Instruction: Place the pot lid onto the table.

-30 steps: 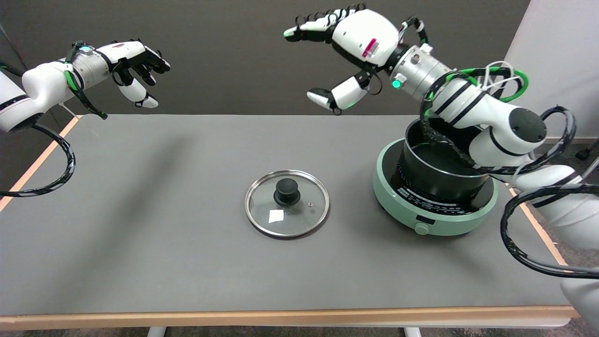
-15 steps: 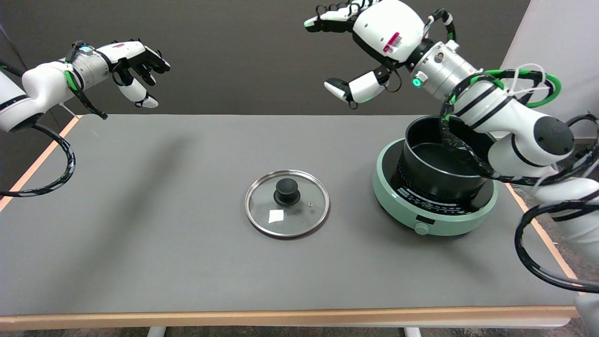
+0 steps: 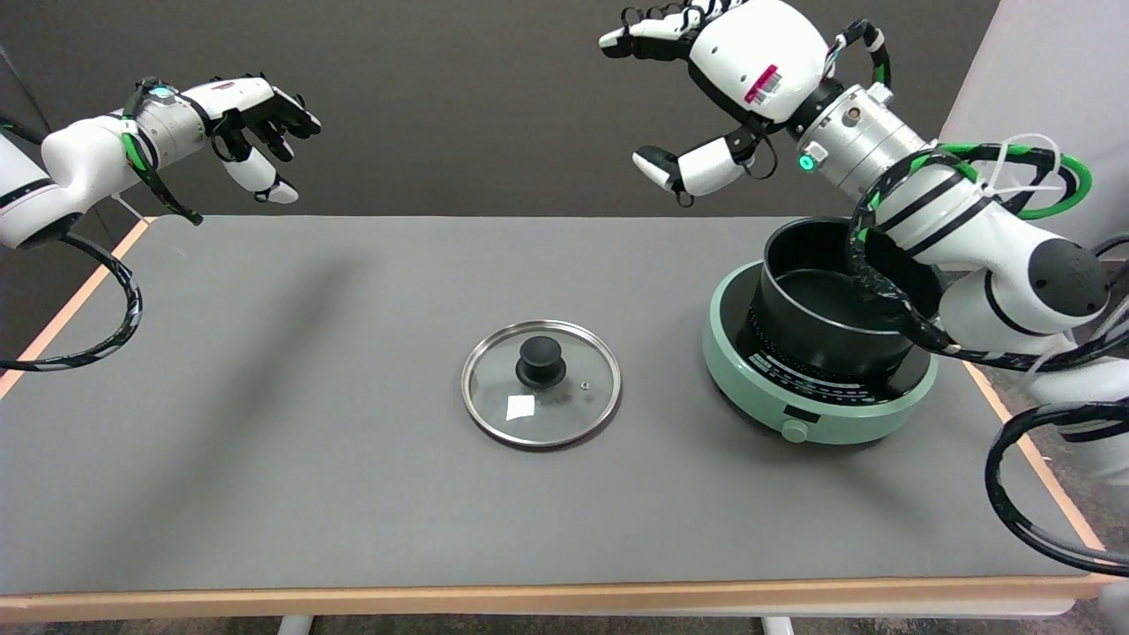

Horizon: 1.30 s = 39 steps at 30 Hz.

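right hand (image 3: 736,84) has kept backing off over the last second: it went up and toward the right of the head view, away from the lid, and is now high in the air above the far edge of the table. the lid hasn't shifted at all across the three frames. nothing else moved either, the idle left hand (image 3: 251,123) included.

fingers (image 3: 639,31) are spread wide with the thumb hanging well apart below them, and there's nothing between them. empty hand.

pot lid (image 3: 541,384) lies flat on the table (image 3: 309,423), knob up, well below and to the left of the fingertips, fully clear of them. it's also well apart from the pot (image 3: 825,304), which is open-topped and sits on the green cooker (image 3: 816,388) down and to the right of the thumb, partly behind the forearm.

what that means: judging by this, placement is done, lid released and resting stable, and the arm is just retracting. no remaining step that i can see beyond parking the arm.

count:
- 1 pot lid (glass, metal rim, black knob, small white sticker on the glass)
- 1 pot
- 1 cooker
- 1 table
- 2 hands in view, only the right one working
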{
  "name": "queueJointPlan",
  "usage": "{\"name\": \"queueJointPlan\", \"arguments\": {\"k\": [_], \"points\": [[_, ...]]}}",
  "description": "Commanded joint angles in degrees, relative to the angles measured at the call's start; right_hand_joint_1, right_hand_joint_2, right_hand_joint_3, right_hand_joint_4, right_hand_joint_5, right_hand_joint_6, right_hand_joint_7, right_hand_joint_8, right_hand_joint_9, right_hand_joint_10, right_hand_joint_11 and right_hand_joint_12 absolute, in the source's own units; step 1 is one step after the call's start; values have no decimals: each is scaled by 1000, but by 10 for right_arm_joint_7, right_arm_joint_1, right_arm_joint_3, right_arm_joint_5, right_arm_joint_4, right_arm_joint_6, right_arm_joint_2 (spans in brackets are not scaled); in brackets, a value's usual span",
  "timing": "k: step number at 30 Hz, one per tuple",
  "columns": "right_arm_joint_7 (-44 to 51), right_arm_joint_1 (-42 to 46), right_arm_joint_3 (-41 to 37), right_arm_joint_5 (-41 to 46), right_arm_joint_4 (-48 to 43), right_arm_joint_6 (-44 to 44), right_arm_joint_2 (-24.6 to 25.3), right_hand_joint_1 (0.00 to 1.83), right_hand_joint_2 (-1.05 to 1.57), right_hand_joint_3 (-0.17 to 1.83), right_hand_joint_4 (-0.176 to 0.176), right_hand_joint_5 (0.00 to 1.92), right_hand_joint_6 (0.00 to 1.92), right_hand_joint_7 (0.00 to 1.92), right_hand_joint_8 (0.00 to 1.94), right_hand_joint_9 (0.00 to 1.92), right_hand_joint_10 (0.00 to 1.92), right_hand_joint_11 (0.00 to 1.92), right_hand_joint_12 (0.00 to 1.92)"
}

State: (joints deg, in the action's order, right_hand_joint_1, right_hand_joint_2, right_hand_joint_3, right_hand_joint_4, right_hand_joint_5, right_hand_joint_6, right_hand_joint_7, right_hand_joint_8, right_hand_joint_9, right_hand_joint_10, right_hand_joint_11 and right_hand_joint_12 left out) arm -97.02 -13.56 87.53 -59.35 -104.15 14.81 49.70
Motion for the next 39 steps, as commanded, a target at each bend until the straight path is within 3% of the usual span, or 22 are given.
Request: {"name": "queueJointPlan", "arguments": {"k": [1,14,39], "points": [[1,18,-21,-11,-21,-8,4,806,505,910,87,511,217,677,213,634,490,498,1181],[-2,41,-58,-3,-23,-9,19,791,517,912,85,504,214,667,207,633,486,499,1182],[-5,77,-136,140,-16,9,30,772,539,908,66,488,203,646,200,631,474,521,1216]]}}
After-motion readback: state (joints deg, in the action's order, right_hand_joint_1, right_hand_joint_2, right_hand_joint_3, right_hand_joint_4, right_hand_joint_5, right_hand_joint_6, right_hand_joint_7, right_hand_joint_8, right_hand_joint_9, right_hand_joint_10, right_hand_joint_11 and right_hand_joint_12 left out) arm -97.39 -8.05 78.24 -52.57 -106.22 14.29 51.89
